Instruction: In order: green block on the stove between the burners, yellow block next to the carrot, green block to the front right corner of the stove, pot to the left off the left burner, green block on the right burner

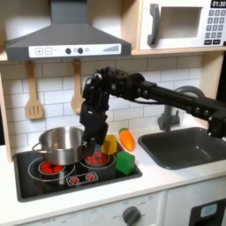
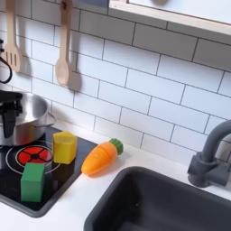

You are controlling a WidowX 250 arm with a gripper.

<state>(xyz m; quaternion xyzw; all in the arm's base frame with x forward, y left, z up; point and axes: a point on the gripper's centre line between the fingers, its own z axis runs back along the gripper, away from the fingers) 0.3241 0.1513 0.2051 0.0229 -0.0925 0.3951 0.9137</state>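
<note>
The claw (image 1: pixel 87 137) hangs at the pot's (image 1: pixel 62 143) right rim in the first exterior view, and whether it is released or clenched on the rim cannot be told, since its tips blur into the steel. The pot sits on the stove's (image 1: pixel 53 183) left burner (image 1: pixel 50 167). The green block (image 1: pixel 125 162) stands at the stove's front right corner, the yellow block (image 1: pixel 109 144) just beside the carrot (image 1: pixel 128 139) behind it; in the second exterior view the green block (image 2: pixel 34 180) rests at the stove's (image 2: pixel 13 200) near edge. With the slide apparently next, a poor hold on the thin rim could slip, leaving the pot on the ring, or tip it. A push carried too far could run it off the stove's edge. The arm's swing risks clipping the yellow block.
</note>
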